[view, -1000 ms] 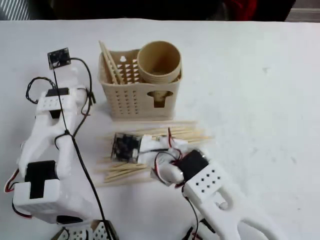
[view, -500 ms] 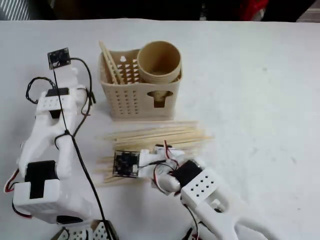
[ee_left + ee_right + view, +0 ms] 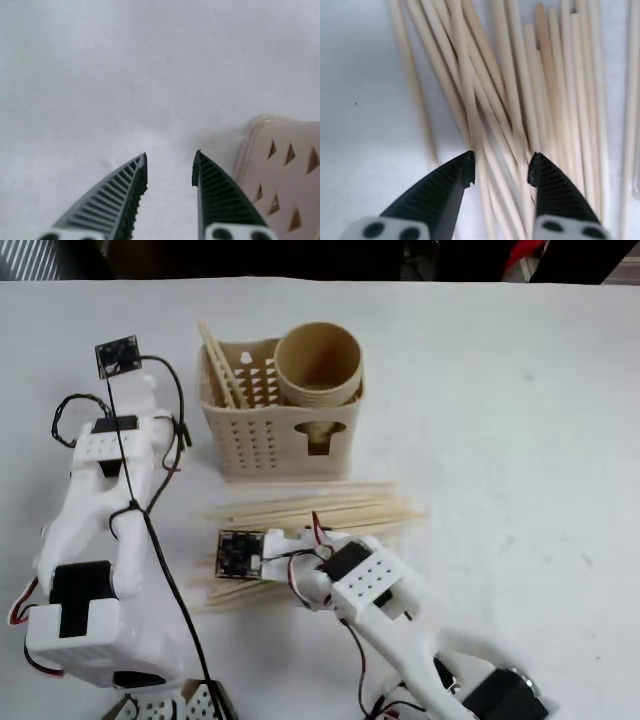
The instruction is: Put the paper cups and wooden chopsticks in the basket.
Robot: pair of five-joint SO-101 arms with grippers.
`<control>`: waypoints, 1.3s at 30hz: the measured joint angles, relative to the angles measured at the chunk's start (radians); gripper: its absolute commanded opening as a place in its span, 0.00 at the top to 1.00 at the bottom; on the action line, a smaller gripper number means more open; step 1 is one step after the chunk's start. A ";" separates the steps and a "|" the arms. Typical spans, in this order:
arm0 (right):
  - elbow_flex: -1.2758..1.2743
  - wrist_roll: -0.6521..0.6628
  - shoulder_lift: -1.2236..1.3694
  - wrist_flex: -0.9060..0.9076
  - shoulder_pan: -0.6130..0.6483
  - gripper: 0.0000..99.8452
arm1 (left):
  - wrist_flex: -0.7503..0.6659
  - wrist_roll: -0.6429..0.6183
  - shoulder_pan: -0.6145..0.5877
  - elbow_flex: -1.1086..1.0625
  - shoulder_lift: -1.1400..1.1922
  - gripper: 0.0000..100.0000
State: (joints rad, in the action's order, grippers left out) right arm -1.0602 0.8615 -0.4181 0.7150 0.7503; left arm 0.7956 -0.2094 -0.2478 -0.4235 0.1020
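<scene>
A: What is at the left?

B: The left arm [image 3: 95, 510] lies along the left side of the counter [image 3: 500, 420]. The left end effector [image 3: 170, 156] is spread a little, with nothing between its fingers. It hangs over bare counter, just beside a corner of the basket [image 3: 265, 445].

A: And the basket itself?

B: It stands upright near the middle. A few chopsticks [image 3: 218, 360] lean in its left corner. A stack of paper cups [image 3: 318, 360] sits in its right part, mouth up.

A: Any sticks outside it?

B: Yes, a loose pile [image 3: 320, 508] lies on the counter just in front of the basket. Most lie side by side and some cross.

A: The right arm?

B: The right arm [image 3: 400, 610] comes in from the lower right, with its wrist over that pile. The right end effector [image 3: 501, 162] is spread, its tips close above the sticks. Several sticks run through the gap, and I cannot tell whether the tips touch them.
</scene>
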 measured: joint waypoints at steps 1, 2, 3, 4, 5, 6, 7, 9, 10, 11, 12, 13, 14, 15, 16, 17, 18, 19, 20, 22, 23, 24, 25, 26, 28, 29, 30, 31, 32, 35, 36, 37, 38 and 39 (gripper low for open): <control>0.002 0.000 0.011 -0.005 -0.002 0.87 | 0.000 0.000 0.000 0.000 0.000 0.83; 0.002 0.000 0.018 -0.009 -0.002 0.87 | 0.000 0.000 0.000 0.000 0.000 0.83; 0.003 0.000 0.025 -0.012 -0.002 0.88 | 0.000 0.000 0.000 0.000 0.000 0.83; 0.006 0.000 0.026 -0.012 -0.002 0.88 | 0.000 0.000 0.000 0.000 0.000 0.83; 0.008 0.000 0.028 -0.012 -0.002 0.88 | 0.000 0.000 0.000 0.000 0.000 0.83; 0.009 0.000 0.028 -0.012 -0.002 0.88 | 0.000 0.000 0.000 0.000 0.000 0.83; 0.009 0.000 0.028 -0.012 -0.002 0.88 | 0.000 0.000 0.000 0.000 0.000 0.83; 0.009 0.000 0.031 -0.012 -0.002 0.89 | 0.000 0.000 0.000 0.000 0.000 0.83; 0.009 0.000 0.032 -0.012 -0.002 0.91 | 0.000 0.000 0.000 0.000 0.000 0.83; 0.009 0.000 0.034 -0.012 -0.002 0.92 | 0.000 0.000 0.000 0.000 0.000 0.83; 0.009 0.000 0.034 -0.012 -0.002 0.93 | 0.000 0.000 0.000 0.000 0.000 0.83; 0.009 0.000 0.034 -0.012 -0.005 0.93 | 0.000 0.000 0.000 0.000 0.000 0.83; 0.009 0.000 0.034 -0.012 -0.012 0.92 | 0.000 0.000 0.000 0.000 0.000 0.83; 0.009 0.000 0.034 -0.012 -0.018 0.92 | 0.000 0.000 0.000 0.000 0.000 0.83; 0.009 0.000 0.034 -0.012 -0.021 0.92 | 0.000 0.000 0.000 0.000 0.000 0.83; 0.009 0.000 0.034 -0.012 -0.023 0.92 | 0.000 0.000 0.000 0.000 0.000 0.83; 0.009 0.000 0.034 -0.012 -0.023 0.93 | 0.000 0.000 0.000 0.000 0.000 0.83; 0.009 0.000 0.034 -0.012 -0.023 0.93 | 0.000 0.000 0.000 0.000 0.000 0.83; 0.009 0.000 0.034 -0.012 -0.025 0.93 | 0.000 0.000 0.000 0.000 0.000 0.83; 0.009 0.000 0.034 -0.012 -0.025 0.93 | 0.000 0.000 0.000 0.000 0.000 0.83; 0.009 -0.003 0.034 -0.012 -0.031 0.93 | 0.000 0.000 0.000 0.000 0.000 0.83; 0.009 -0.017 0.034 -0.012 -0.043 0.93 | 0.000 0.000 0.000 0.000 0.000 0.83; 0.012 -0.032 0.034 -0.020 -0.060 0.93 | 0.000 0.000 0.000 0.000 0.000 0.83; 0.018 -0.049 0.034 -0.028 -0.080 0.93 | 0.000 0.000 0.000 0.000 0.000 0.83; 0.031 -0.071 0.034 -0.035 -0.120 0.93 | 0.000 0.000 0.000 0.000 0.000 0.83; 0.034 -0.074 0.034 -0.035 -0.137 0.93 | 0.000 0.000 0.000 0.000 0.000 0.83; 0.035 -0.074 0.034 -0.035 -0.146 0.93 | 0.000 0.000 0.000 0.000 0.000 0.83; 0.035 -0.075 0.034 -0.035 -0.150 0.93 | 0.000 0.000 0.000 0.000 0.000 0.83; 0.035 -0.077 0.034 -0.035 -0.150 0.93 | 0.000 0.000 0.000 0.000 0.000 0.83; 0.035 -0.080 0.034 -0.035 -0.149 0.93 | 0.000 0.000 0.000 0.000 0.000 0.83; 0.035 -0.080 0.034 -0.035 -0.153 0.93 | 0.000 0.000 0.000 0.000 0.000 0.83; 0.035 -0.081 0.034 -0.035 -0.157 0.93 | 0.000 0.000 0.000 0.000 0.000 0.83; 0.035 -0.081 0.034 -0.035 -0.158 0.93 | 0.000 0.000 0.000 0.000 0.000 0.83; 0.035 -0.081 0.034 -0.035 -0.158 0.93 | 0.000 0.000 0.000 0.000 0.000 0.83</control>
State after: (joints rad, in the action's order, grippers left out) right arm -1.0249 0.7802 -0.3844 0.6797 0.5923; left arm 0.7956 -0.2094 -0.2478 -0.4235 0.1020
